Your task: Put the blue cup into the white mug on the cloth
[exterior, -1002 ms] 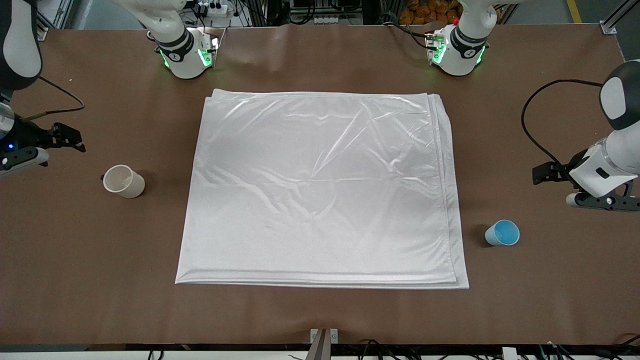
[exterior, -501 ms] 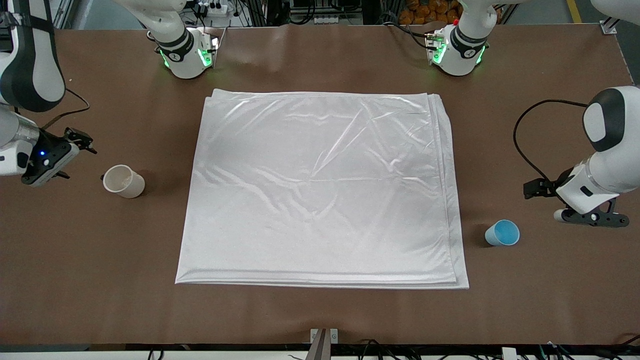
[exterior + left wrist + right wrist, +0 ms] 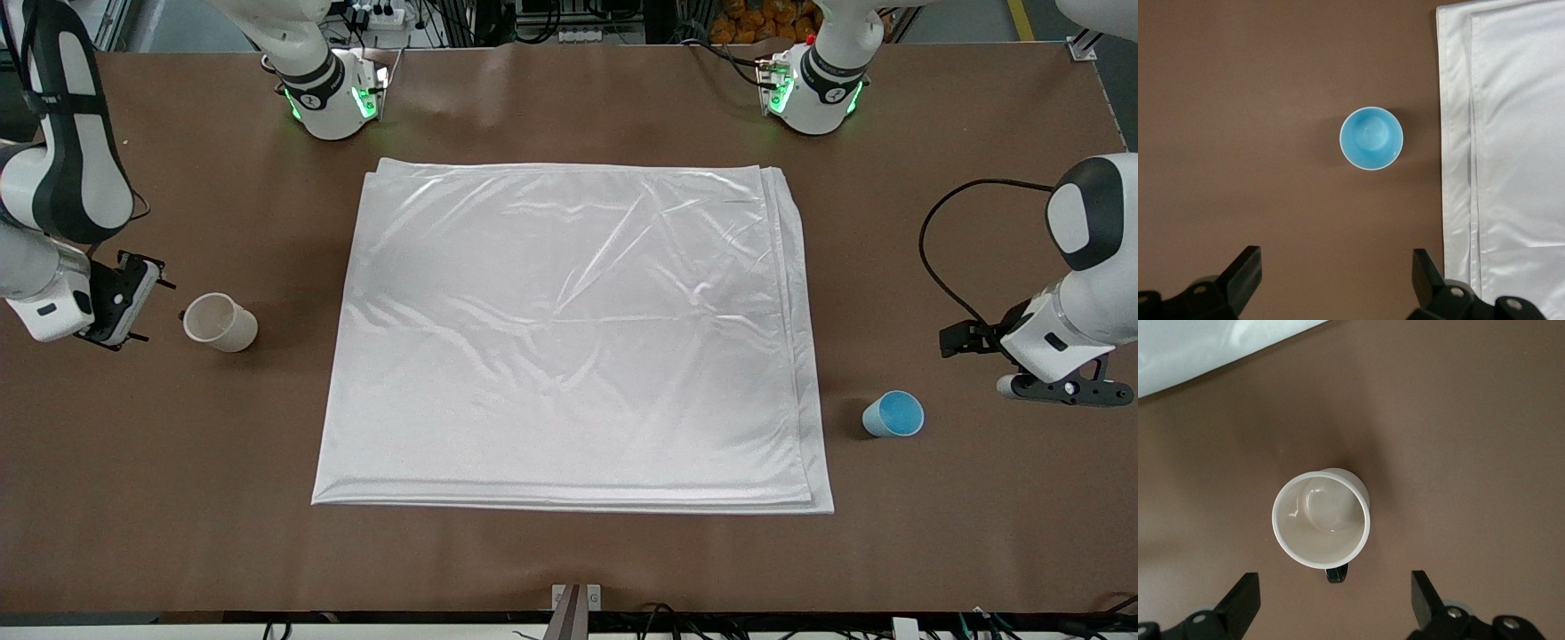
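Observation:
The blue cup (image 3: 893, 414) (image 3: 1371, 139) stands upright on the bare table beside the cloth (image 3: 569, 338) (image 3: 1511, 133), toward the left arm's end. My left gripper (image 3: 1062, 389) (image 3: 1336, 270) hangs open over the table beside the cup, with nothing between its fingers. The white mug (image 3: 220, 322) (image 3: 1321, 527) stands upright on the table off the cloth (image 3: 1205, 347), toward the right arm's end, its dark handle stub facing the right gripper. My right gripper (image 3: 120, 302) (image 3: 1336, 593) is open and empty over the table next to the mug.
The brown table (image 3: 569, 560) carries only the cloth, the cup and the mug. Both arm bases (image 3: 333, 98) (image 3: 813, 89) stand at the edge farthest from the front camera. A black cable (image 3: 933, 231) loops above the table by the left arm.
The right gripper has swung in toward the mug and turned. The left gripper has come down closer to the blue cup. Cup, mug and cloth have not moved.

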